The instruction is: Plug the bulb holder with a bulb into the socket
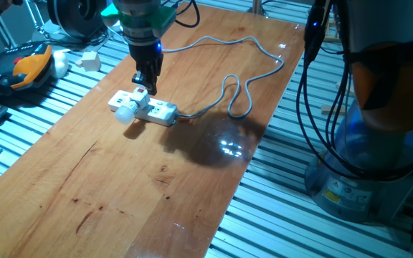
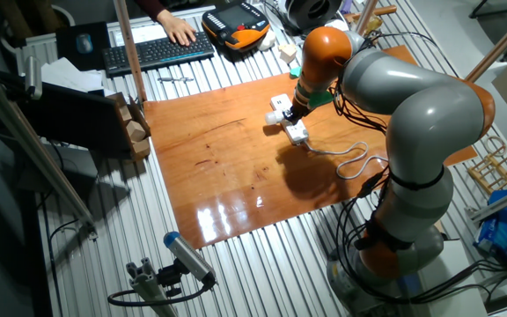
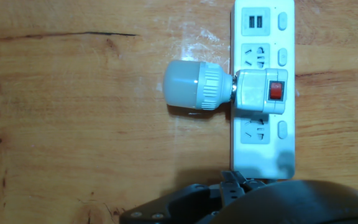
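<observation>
In the hand view, the leftmost part is bare wooden surface [image 3: 73,124], brown with dark knots and a thin dark scratch near the top. Right of that lies the bulb holder with a bulb [image 3: 229,92]: the frosted bulb points left and hangs over the wood, its ribbed collar meets the white holder body, and that body, with its red switch facing up, sits on the socket [image 3: 263,143]. The socket runs top to bottom at the right of the frame, with a pair of USB ports at its top end, one outlet visible above the holder and one below it, and a small button beside each; the holder covers the place between these two outlets and appears to be seated in the strip. In one fixed view, the same group lies on the left half of the wood, the bulb toward the near left, and the fingers [image 1: 148,77] hang just above the holder, dark and pointing down. They are closed, and they seem to be apart from the holder rather than gripping it. Further right, the grey cord [image 1: 242,93] leaves the socket's end and loops across the wood toward the far edge.
</observation>
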Robot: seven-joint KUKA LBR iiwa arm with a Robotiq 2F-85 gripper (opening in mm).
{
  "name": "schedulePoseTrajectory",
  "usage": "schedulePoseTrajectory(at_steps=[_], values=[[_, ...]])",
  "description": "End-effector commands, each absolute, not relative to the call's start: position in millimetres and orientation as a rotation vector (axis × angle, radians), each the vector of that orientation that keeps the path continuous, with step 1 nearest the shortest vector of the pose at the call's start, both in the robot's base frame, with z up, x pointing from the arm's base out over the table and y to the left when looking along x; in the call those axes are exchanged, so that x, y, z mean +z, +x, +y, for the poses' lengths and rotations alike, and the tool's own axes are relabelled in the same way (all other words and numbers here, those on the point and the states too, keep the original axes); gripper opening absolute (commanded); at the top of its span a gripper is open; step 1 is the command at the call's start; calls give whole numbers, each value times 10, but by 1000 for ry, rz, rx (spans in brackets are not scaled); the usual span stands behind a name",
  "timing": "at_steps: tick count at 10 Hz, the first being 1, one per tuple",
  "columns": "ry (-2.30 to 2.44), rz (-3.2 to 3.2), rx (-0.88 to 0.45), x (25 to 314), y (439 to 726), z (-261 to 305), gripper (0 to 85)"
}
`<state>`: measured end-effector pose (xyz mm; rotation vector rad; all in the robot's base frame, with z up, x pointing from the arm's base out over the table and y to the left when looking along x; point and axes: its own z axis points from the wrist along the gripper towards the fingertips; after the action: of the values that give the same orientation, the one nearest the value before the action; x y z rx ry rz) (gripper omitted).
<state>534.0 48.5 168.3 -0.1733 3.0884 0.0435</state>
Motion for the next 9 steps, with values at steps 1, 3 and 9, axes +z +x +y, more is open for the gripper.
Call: schedulePoseTrajectory(at_steps=[1, 3, 9], values=[[-173, 3088, 44, 1682, 5340, 486, 0], [-171, 3089, 41, 1680, 5339, 488, 0], [-175, 3078, 33, 1652, 5355, 479, 0]])
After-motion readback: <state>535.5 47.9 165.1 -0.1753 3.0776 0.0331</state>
